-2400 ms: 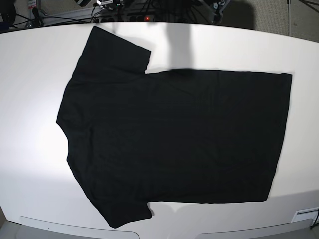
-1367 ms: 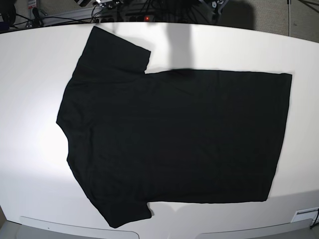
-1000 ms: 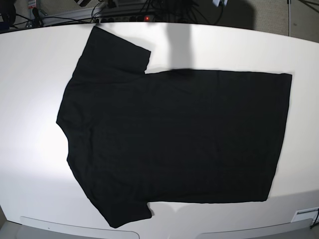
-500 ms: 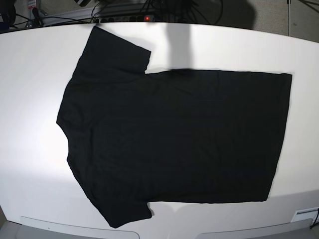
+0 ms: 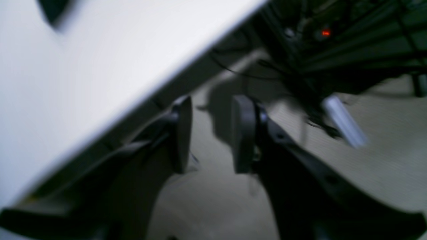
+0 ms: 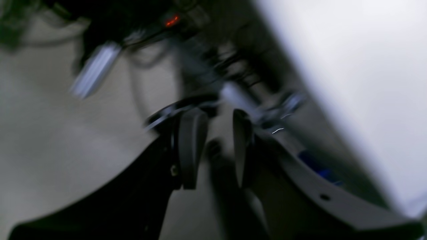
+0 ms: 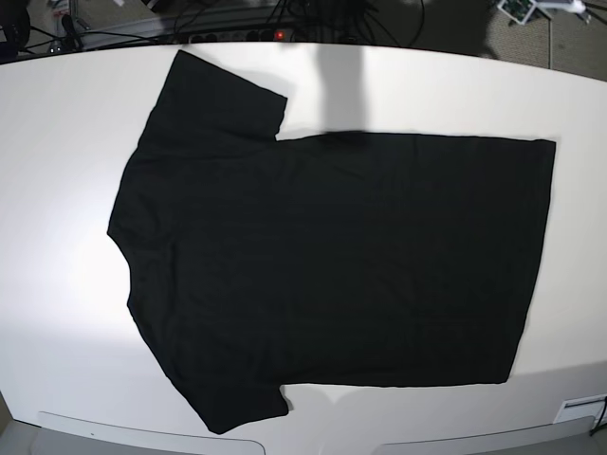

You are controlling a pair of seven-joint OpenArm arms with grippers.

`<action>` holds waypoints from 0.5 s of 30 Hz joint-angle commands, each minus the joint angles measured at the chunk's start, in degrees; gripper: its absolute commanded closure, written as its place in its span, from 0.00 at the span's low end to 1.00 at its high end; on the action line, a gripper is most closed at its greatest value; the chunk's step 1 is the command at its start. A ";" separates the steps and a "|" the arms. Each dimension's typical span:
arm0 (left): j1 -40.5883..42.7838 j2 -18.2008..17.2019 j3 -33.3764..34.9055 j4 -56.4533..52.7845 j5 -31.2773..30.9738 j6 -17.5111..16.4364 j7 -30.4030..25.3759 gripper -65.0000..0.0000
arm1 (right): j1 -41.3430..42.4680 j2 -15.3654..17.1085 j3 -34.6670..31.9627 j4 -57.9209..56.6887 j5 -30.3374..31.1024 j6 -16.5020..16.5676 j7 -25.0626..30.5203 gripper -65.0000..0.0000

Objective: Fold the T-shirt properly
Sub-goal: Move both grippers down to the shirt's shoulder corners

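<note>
Left tool [image 5: 211, 133] hangs spread and empty beyond the white counter [image 5: 100, 56] edge, above beige floor and cables. Right tool [image 6: 213, 146], also parted and empty, shows blurred floor. From the base, the large black short-sleeved cloth T-shirt [image 7: 332, 265] lies flat, plain side up, unmoved since before.

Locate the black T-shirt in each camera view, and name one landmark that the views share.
Base: the T-shirt lies spread flat across the middle of the white table.
Left wrist: only a dark scrap at the top left corner, probably the shirt.
Right wrist: not in it.
Shared landmark: the red light beyond the table's far edge.
</note>
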 commanded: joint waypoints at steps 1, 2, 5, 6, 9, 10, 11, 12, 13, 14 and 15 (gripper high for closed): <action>0.07 -1.46 -0.28 1.14 -0.48 0.49 -0.96 0.63 | -0.89 0.26 1.77 2.08 1.11 -2.19 0.42 0.72; -0.92 -2.89 -0.28 1.11 -0.46 0.49 -1.51 0.61 | -0.89 0.26 3.48 3.02 1.16 -2.05 0.20 0.72; -4.15 -7.28 -0.28 1.11 -0.48 0.49 -4.15 0.58 | -0.89 0.26 7.43 5.31 1.11 -1.66 0.22 0.72; -5.16 -8.87 -0.28 1.11 0.04 0.49 -5.53 0.58 | -0.89 0.26 8.52 5.66 1.11 -1.22 0.20 0.72; -8.37 -14.51 -0.28 0.96 4.42 0.49 -9.11 0.58 | 0.68 0.26 10.47 5.77 1.11 -0.52 0.15 0.72; -9.46 -16.31 -0.28 0.70 6.36 0.49 -10.10 0.58 | 1.44 0.26 10.56 5.77 1.11 -0.55 0.02 0.72; -10.54 -17.97 -0.28 0.24 7.87 0.49 -10.99 0.58 | 2.16 0.24 10.56 5.77 1.11 -0.57 -0.11 0.72; -11.56 -19.45 -0.28 -0.37 8.70 0.49 -11.54 0.58 | 2.82 0.24 10.54 5.77 1.16 -0.57 -0.20 0.72; -12.50 -20.81 -0.28 -1.25 9.03 0.49 -12.35 0.58 | 3.30 0.24 10.54 5.77 1.20 -0.57 -0.17 0.72; -13.33 -22.01 -0.28 -2.40 9.05 0.49 -13.27 0.58 | 3.72 0.24 10.54 5.77 1.18 -0.57 -0.17 0.72; -14.12 -23.10 -0.26 -3.82 9.05 0.49 -14.62 0.58 | 4.17 0.26 10.54 5.77 1.18 -0.57 -0.15 0.72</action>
